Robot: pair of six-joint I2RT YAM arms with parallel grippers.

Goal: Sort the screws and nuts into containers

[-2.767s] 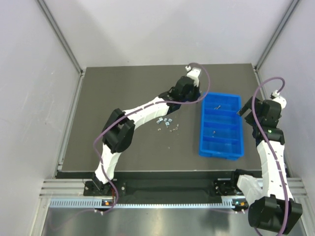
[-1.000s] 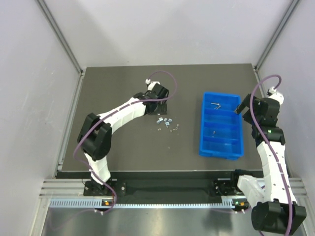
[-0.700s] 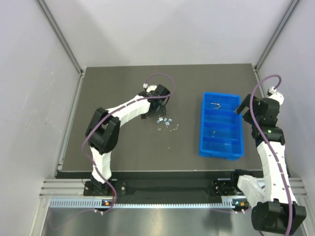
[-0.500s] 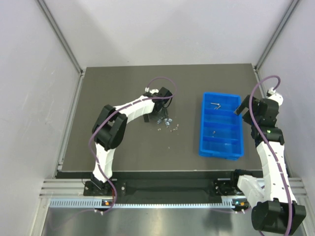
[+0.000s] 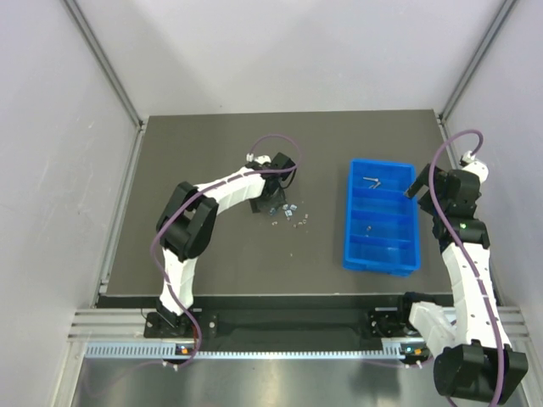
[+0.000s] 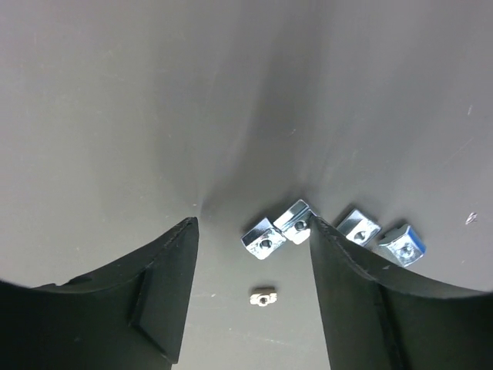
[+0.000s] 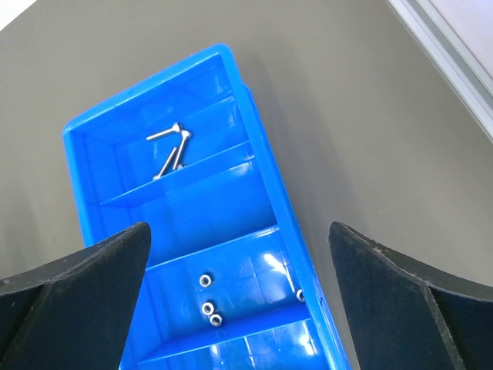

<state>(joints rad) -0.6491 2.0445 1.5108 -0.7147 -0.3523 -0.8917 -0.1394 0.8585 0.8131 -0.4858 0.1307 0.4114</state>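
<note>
Several silvery nuts (image 5: 287,212) lie loose on the dark table. My left gripper (image 5: 271,197) points down at them. In the left wrist view my left gripper (image 6: 250,225) is open, with two square nuts (image 6: 263,239) and a smaller nut (image 6: 263,297) between its fingers; the right fingertip (image 6: 317,231) sits right against one of them. Two more nuts (image 6: 358,226) lie outside that finger. The blue containers tray (image 5: 349,222) holds thin screws (image 7: 171,150) in its far compartment and round nuts (image 7: 208,307) in the third. My right gripper (image 7: 239,231) hangs open above the tray (image 7: 146,90), holding nothing.
Tiny bits (image 5: 299,222) lie just below the nut pile, too small to name. The tray stands at the table's right side, close to my right arm (image 5: 462,237). Grey walls enclose the table on three sides.
My left arm swung from beside the tray to the loose nuts and came down over them, its jaws opening. My right arm has hardly moved.
</note>
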